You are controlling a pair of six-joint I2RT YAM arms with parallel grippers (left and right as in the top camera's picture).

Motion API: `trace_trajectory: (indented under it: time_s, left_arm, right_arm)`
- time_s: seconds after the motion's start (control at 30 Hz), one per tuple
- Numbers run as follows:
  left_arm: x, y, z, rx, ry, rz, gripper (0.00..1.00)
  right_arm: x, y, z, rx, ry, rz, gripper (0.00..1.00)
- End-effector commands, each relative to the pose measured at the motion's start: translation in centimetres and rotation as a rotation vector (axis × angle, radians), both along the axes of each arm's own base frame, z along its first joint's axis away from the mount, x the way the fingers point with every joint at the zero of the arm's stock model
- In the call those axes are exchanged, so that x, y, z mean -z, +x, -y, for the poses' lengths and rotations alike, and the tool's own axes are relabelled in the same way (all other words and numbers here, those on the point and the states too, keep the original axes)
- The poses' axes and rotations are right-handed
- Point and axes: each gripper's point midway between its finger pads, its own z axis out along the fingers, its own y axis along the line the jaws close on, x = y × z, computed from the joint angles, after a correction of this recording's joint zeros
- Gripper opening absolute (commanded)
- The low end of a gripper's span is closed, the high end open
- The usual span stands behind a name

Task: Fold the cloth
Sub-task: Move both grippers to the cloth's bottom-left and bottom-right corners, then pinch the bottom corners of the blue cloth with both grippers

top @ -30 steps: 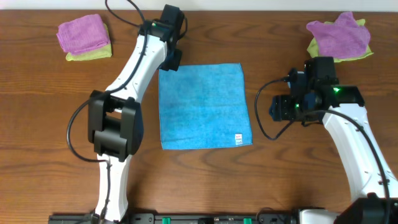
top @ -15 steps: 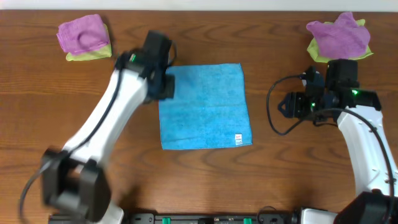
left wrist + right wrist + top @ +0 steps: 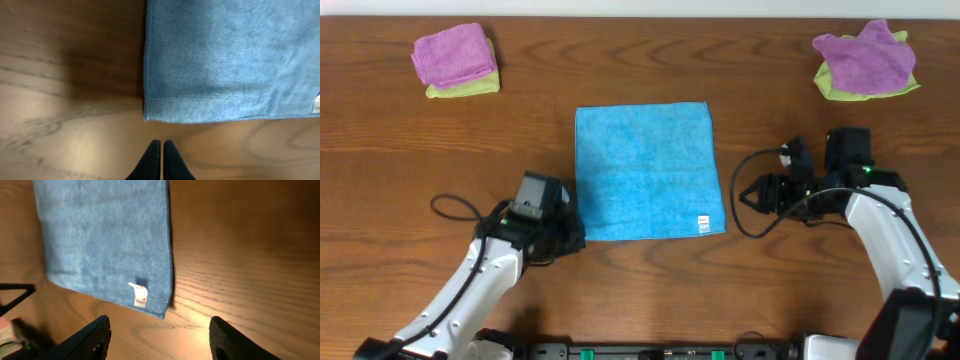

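Left gripper (image 3: 161,148): pinched closed, empty, tips just short of near-left corner of sky-blue square microfibre cloth (image 3: 645,170), flat, unfolded, between arms. Small white tag (image 3: 140,296) near-right; right gripper (image 3: 159,330) spread wide, empty, facing it.

Your overhead looks straight down on the table (image 3: 400,150); both wrist views sit low and close, sharing the near edge of the cloth (image 3: 225,55)

Reading as a robotics lab: white left arm (image 3: 470,290) and right arm (image 3: 895,235) standing at a wood-grain desk (image 3: 640,290); black rail (image 3: 650,352) running along the near edge; far-left cloth pile (image 3: 455,60) and far-right cloth pile (image 3: 865,62) lying purple on lime.
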Motion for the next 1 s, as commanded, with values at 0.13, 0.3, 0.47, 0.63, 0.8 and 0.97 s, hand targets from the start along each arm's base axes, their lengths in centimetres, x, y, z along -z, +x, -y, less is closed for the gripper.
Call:
trace_trajectory:
  time_s: [0.13,0.3,0.47,0.63,0.8,0.97]
  left_arm:
    - [0.2,0.2,0.1,-0.052,-0.113,0.008,0.23]
    - [0.3,1.1,-1.4,-0.090,-0.085,0.036,0.32]
    - [0.4,2.2,-2.7,-0.131,-0.094,0.072,0.43]
    - [0.5,3.6,-2.0,-0.124,-0.169,0.104,0.45]
    - [1.7,3.7,-1.0,-0.107,-0.232,0.063,0.45]
    - [2.4,3.4,-0.4,-0.095,-0.268,0.026,0.48]
  right_arm:
    - [1.2,-0.9,-1.4,-0.028,0.082,-0.053,0.64]
    - [1.2,-0.5,-1.4,-0.029,0.080,-0.037,0.67]
    - [1.3,-0.4,-1.5,-0.044,0.086,-0.029,0.71]
    - [1.8,-0.5,-2.3,-0.068,0.148,-0.045,0.71]
    - [3.0,-0.8,-3.1,-0.086,0.219,-0.094,0.65]
    - [4.1,-1.3,-3.3,-0.090,0.242,-0.141,0.65]
